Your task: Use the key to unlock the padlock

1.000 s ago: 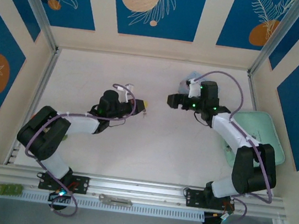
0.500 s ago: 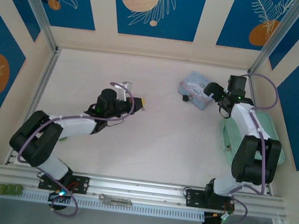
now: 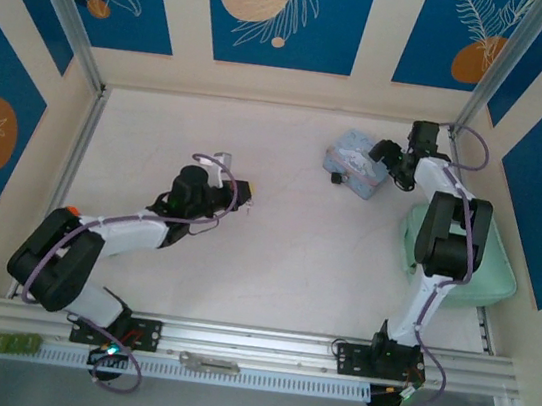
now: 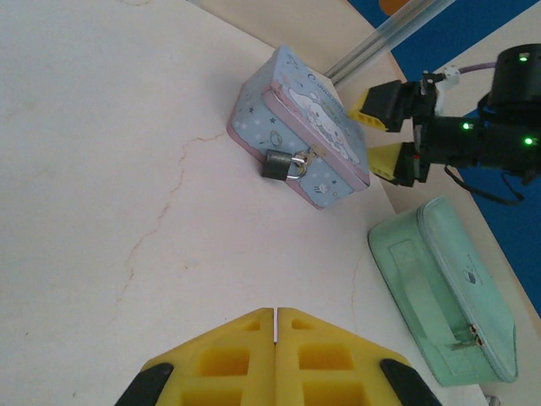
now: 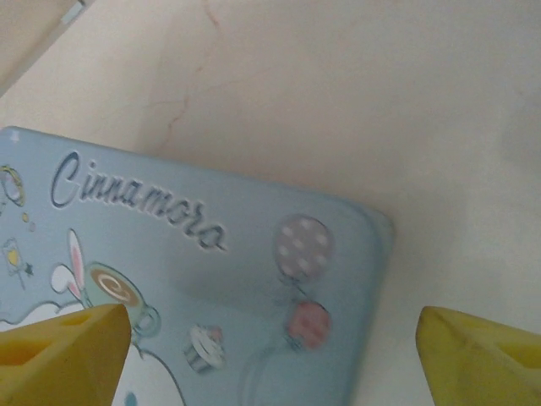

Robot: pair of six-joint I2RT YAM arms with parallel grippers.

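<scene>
Pale blue tin (image 4: 308,127) in the upper middle of the left wrist view, long axis running from upper left to lower right. Dark padlock (image 4: 283,163) hanging at the middle of its lower-left long side, silvery shackle through the hasp, body turned toward the left of the frame. At the bottom edge, left tool (image 4: 275,317), yellow pads pressed flat together; whether the key lies between them, cannot tell. From there to the lock: straight up-frame over bare desk (image 4: 127,169), nothing between, well apart.

At the tin's lower-right end, right tool (image 4: 382,134), pads spread wide, one to each side of that end; touching or not, cannot tell. Far nearer the tin than the left, so probably placed to steady it while the left closes in on the lock's face.

Open room left of and below the tin. Metal rail (image 4: 397,34) close behind it, upper right. Mint case (image 4: 439,304) near at lower right, crowding that side beside the right arm.
</scene>
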